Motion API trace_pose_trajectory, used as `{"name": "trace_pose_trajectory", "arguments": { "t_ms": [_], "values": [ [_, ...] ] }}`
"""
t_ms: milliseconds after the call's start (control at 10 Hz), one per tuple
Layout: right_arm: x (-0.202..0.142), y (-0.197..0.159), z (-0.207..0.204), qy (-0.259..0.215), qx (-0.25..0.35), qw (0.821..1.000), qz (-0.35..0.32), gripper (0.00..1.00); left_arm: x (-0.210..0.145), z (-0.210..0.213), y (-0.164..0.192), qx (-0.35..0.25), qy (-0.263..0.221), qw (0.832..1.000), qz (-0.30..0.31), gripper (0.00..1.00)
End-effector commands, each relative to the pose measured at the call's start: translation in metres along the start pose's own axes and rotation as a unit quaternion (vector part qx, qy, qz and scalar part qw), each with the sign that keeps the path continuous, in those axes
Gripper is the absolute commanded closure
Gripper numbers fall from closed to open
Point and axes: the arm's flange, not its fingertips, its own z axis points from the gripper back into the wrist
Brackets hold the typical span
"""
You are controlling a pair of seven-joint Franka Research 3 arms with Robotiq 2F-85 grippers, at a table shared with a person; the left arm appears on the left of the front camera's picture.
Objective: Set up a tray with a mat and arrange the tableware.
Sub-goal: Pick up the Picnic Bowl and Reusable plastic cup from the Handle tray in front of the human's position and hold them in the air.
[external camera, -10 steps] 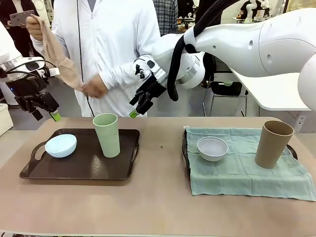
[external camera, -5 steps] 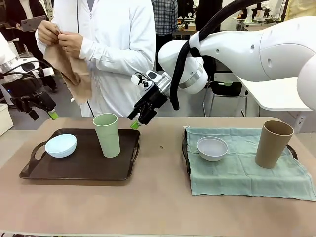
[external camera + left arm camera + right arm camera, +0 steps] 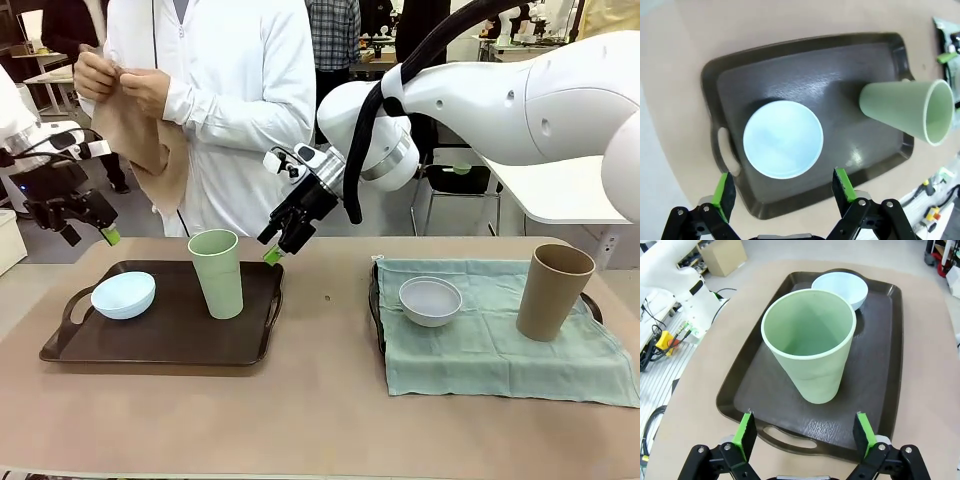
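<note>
**Right gripper (image 3: 277,248), jaws spread and empty, poised near the pale green tumbler (image 3: 217,275), which stands upright on the dark tray (image 3: 150,358).**
Expect the tumbler to be light, stiff and smooth: pinch gently across its tapered wall, just below the rim.

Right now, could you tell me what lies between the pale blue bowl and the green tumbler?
Only bare tray, clearest in the left wrist view.
</note>
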Motion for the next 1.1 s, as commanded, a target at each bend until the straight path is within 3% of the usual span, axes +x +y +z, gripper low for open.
{"name": "trace_pose_trajectory", "arguments": {
  "t_ms": [0, 500, 1000],
  "values": [
    [-0.002, -0.004, -0.016, 0.013, -0.01, 1.0, -0.025, 0.0, -0.001, -0.019, 0.005, 0.052, -0.009, 0.998, 0.031, 0.0],
    [0.002, -0.003, -0.046, 0.069, -0.045, 0.997, -0.005, 0.0, -0.003, -0.039, 0.015, 0.084, -0.008, 0.996, 0.027, 0.0],
    [0.011, 0.001, -0.067, 0.061, -0.024, 0.998, 0.008, 0.0, -0.001, -0.061, 0.016, 0.101, 0.015, 0.994, 0.022, 0.0]
  ]
}}
